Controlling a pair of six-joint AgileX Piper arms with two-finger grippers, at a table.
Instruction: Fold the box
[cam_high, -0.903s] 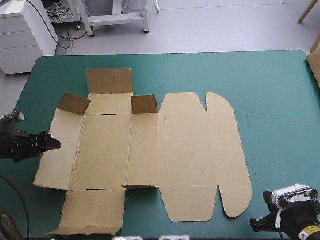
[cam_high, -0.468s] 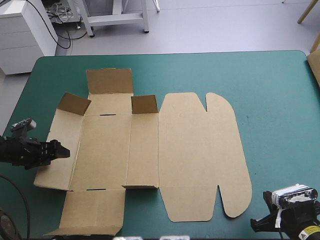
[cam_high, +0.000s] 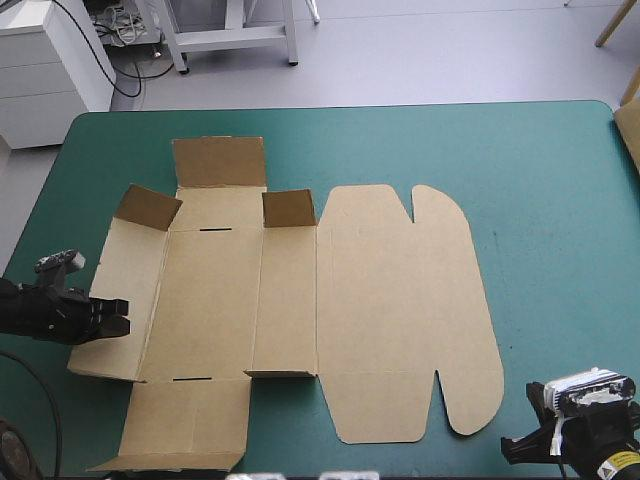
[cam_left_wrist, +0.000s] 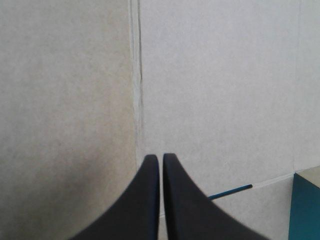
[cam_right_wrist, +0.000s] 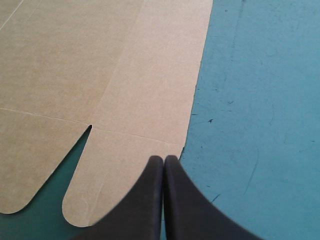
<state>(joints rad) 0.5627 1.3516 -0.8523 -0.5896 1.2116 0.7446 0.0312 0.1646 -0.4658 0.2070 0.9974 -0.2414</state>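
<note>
Pointing in from the near right corner of the counter (cam_high: 560, 200), the right end effector (cam_right_wrist: 163, 159) is holding its black fingers clenched into one point. The tip is hovering just off the near right edge of the box (cam_high: 390, 300), beside a rounded lid tab (cam_right_wrist: 130, 170). The brown box is lying as a cut sheet on the teal-green cover, left of the middle, with its wide lid panel (cam_high: 400, 270) flat toward the right. Farther in, the left end effector (cam_high: 120, 322) is reaching over the left wall panel (cam_high: 115, 280), fingers likewise clenched tip to tip and pointing along a crease (cam_left_wrist: 137, 100). Whether it is touching the board I cannot tell. Toward the far edge, a small flap (cam_high: 148, 207) and a second small flap (cam_high: 289, 208) are standing raised, with the far end flap (cam_high: 220, 162) beyond them.
</note>
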